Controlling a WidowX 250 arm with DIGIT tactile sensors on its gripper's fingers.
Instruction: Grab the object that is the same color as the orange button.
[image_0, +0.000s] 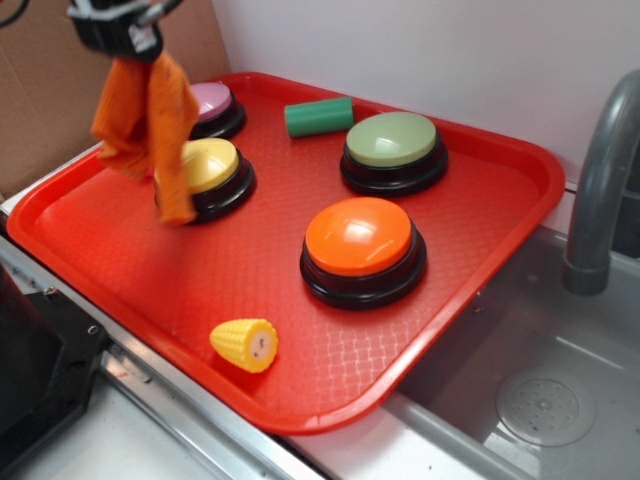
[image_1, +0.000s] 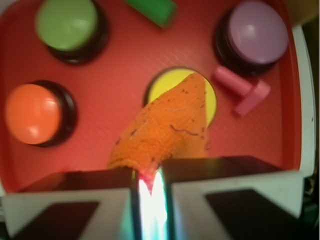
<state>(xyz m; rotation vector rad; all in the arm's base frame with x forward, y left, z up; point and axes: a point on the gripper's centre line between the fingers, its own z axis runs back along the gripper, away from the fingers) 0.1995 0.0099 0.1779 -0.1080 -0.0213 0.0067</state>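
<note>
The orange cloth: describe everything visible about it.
The orange cloth is a coarse woven rag, soft and crumpled, with dark specks and a loose thread showing in the wrist view. It hangs in folds from the gripper, which is shut on its top edge, lifted clear of the red tray. Its lower end dangles in front of the yellow button.

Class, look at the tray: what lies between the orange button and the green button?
Nothing: bare red tray separates the orange button from the green button; both exterior and wrist views show it.
</note>
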